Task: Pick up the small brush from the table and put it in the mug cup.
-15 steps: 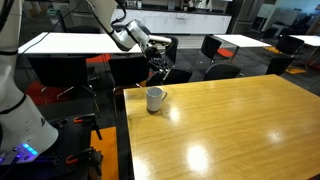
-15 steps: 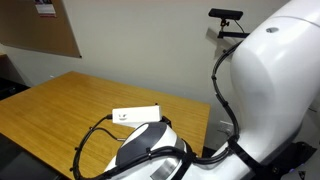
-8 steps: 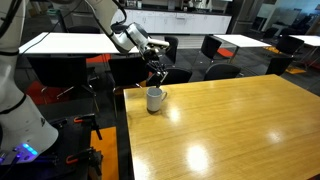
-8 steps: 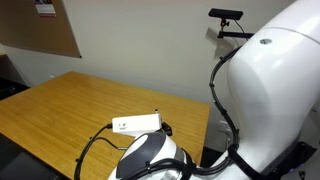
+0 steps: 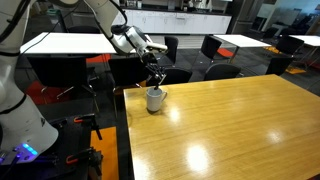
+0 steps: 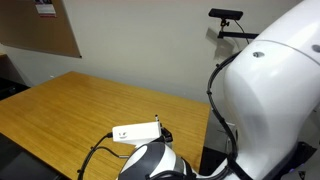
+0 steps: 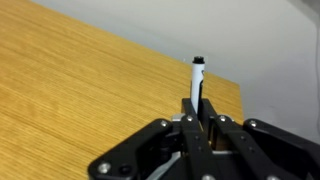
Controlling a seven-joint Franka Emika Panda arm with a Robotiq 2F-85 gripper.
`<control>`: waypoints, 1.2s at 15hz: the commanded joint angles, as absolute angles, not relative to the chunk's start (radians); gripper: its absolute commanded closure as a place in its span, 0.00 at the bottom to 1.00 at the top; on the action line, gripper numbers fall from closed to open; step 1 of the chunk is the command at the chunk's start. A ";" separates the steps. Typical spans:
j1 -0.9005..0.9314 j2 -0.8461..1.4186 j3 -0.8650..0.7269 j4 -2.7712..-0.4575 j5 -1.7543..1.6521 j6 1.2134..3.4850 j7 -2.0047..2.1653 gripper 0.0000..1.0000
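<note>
While the arm is reaching out over a corner of the table, the pincer is hanging directly above the mug cup in an exterior view, with its tips pointing down toward the rim. From where that camera stands, I cannot tell whether anything is touching the mug or dipping inside it. The parts are too small and dark at that range.

Up close in the wrist view, the pincer is clamping its 2 fingers tight on the small brush. The brush is standing straight out past the fingertips as a thin pale shaft ending in a dark tip. Beyond the pincer the yellowish wood of the table is stretching away, and its edge is running diagonally just past the brush tip, with a pale wall behind.

Behind the pincer, farther back in the room, white-topped tables and dark chairs are standing in rows. The robot's bulky white base is sitting well off to the side of the pincer, beside the table's edge. The mug's handle is turning toward the open tabletop, away from that base.
</note>
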State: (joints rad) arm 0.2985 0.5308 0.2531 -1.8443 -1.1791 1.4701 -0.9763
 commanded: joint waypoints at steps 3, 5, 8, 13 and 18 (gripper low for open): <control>0.302 0.540 0.263 -1.833 -1.172 1.455 -0.979 0.97; 0.301 0.543 0.265 -1.829 -1.166 1.456 -0.985 0.62; 0.299 0.543 0.267 -1.827 -1.164 1.457 -0.988 0.40; 0.287 0.515 0.266 -1.828 -1.153 1.461 -0.984 0.03; 0.237 0.438 0.248 -1.837 -1.105 1.466 -0.972 0.00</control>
State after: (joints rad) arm 0.2736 0.5099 0.2562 -1.8206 -1.1520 1.4701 -0.9774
